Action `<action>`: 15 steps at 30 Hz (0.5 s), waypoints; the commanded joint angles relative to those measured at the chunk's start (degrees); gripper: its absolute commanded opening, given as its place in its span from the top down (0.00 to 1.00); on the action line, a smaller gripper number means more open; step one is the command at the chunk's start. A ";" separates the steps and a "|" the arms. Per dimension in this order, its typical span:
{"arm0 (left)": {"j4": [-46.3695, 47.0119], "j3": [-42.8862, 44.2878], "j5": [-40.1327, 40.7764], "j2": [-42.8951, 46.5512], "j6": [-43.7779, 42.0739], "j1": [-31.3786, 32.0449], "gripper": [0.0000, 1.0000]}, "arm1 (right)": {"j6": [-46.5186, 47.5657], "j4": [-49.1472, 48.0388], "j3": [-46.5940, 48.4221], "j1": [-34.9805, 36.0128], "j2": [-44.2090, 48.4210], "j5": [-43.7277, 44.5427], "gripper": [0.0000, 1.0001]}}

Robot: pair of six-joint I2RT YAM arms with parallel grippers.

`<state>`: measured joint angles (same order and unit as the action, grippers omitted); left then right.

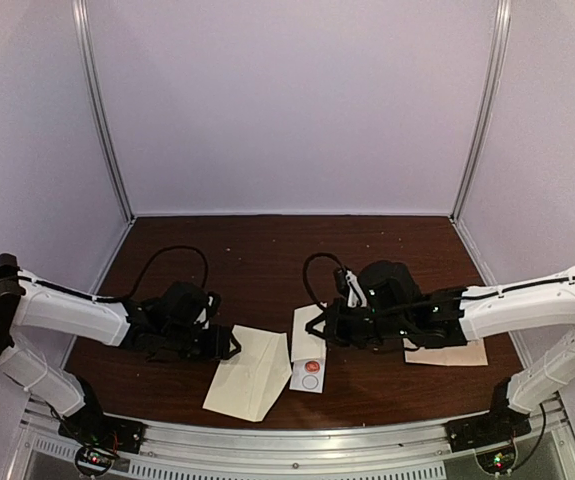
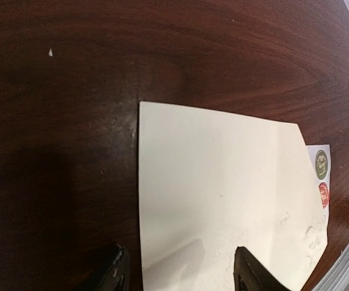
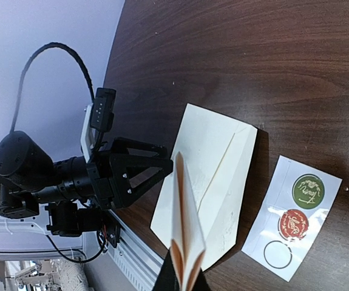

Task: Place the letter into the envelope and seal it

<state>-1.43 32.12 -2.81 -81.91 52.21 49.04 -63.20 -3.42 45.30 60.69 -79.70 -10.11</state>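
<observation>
Envelope (image 2: 216,194) is lying flat just ahead of the left gripper (image 2: 181,271), whose released jaws are straddling its near edge. The right gripper (image 3: 180,284) is clenching the folded letter (image 3: 183,224) short of it. Insertion is likely coming next, needing the mouth held open.

- A dark wood table (image 1: 267,250) is noted, with a few pale specks.
- An envelope (image 1: 247,375) is laid flat near the front edge.
- A sticker card (image 1: 309,360) is set just beside it, rightward.
- A pinkish sheet (image 1: 457,353) is seen farther right.
</observation>
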 commanded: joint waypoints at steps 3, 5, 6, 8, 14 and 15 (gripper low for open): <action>4.21 -0.33 -1.69 -2.40 -3.87 -0.61 0.46 | -5.67 -4.79 3.55 1.05 -7.32 -0.41 1.00; 4.74 -1.03 -1.87 -2.31 -3.67 -0.61 0.50 | -6.23 -4.84 4.83 1.21 -9.72 -0.54 1.00; 5.10 -1.54 -2.21 -2.14 -3.47 -0.61 0.50 | -6.48 -4.80 5.53 1.24 -10.82 -0.67 1.00; 5.89 -2.67 -2.54 -1.80 -3.10 -0.61 0.50 | -6.79 -4.67 6.81 1.19 -13.02 -0.79 1.00; 5.61 -4.91 -1.41 -0.98 -2.29 -0.61 0.51 | -7.13 -3.61 11.20 1.27 -19.54 -2.44 1.00; 6.03 -5.14 -1.85 -0.83 -2.13 -0.61 0.51 | -7.42 -3.53 11.29 1.32 -20.06 -2.60 1.00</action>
<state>4.36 29.12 -4.12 -83.20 49.80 48.80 -69.47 -6.66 54.33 61.54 -97.58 -11.51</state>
